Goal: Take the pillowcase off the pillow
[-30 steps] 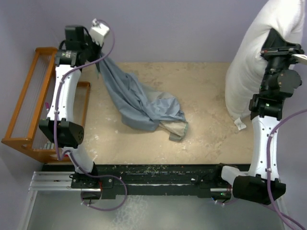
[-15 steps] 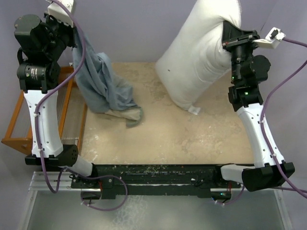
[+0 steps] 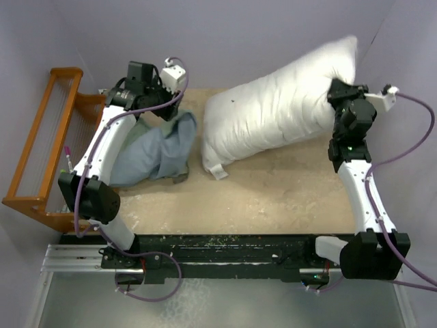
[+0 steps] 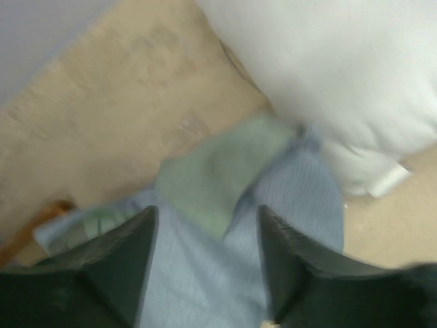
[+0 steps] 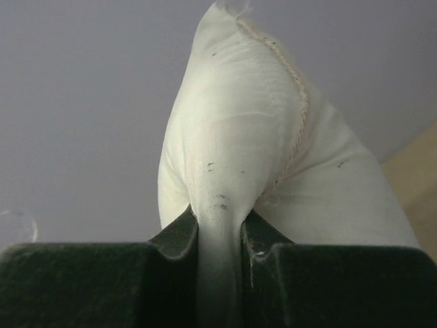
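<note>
Scuffed beige table before my bases, wooden rack on its left, lilac walls beyond. The pillow slants, long axis near-left to far-right, far corner pinched tight in my right claw. The pillowcase lies heaped beside its low end, under my left claw, spread wide, holding nothing. Half a second ago the pillowcase dangled from it and the pillow hung steeper.

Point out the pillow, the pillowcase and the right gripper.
pillow [image 3: 273, 119], top external view, middle of its white body.
pillowcase [image 3: 160, 147], top external view, centre of the crumpled heap.
right gripper [image 5: 220, 225], right wrist view, between its fingertips, pinching pillow cloth.
</note>
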Robot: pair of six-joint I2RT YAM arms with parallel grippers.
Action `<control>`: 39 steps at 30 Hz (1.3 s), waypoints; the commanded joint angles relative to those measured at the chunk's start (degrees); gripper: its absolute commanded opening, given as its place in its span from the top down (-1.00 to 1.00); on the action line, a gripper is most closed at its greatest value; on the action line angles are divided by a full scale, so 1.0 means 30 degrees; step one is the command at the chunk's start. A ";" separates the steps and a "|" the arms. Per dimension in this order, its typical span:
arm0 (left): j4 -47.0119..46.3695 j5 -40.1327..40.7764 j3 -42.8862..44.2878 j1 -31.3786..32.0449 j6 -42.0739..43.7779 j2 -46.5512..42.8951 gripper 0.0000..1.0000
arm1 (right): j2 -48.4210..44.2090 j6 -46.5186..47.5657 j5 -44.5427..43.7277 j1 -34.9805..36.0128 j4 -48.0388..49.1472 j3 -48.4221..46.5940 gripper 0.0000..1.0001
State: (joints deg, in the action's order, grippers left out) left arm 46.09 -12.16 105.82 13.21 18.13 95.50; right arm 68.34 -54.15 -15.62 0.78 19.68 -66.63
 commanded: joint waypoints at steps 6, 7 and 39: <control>-0.2073 0.0603 -0.4036 -0.0167 0.0902 -0.0807 -0.98 | -0.1103 0.4781 0.0774 -0.1372 0.0037 0.6946 -0.99; -0.2648 0.0697 -0.4507 -0.0300 0.0695 -0.1106 -0.98 | -0.1367 0.5555 0.0448 -0.1365 -0.0257 0.7210 -0.99; -2.5236 0.1044 -2.9137 -0.5129 -0.4053 -1.1853 -0.98 | -1.4462 1.5805 -0.2444 -0.1108 -0.1187 1.6914 -0.99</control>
State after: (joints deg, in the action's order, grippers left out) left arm -19.33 -11.60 20.14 -1.54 6.52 63.37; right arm 27.81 -23.51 -39.11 -2.92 7.09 -17.34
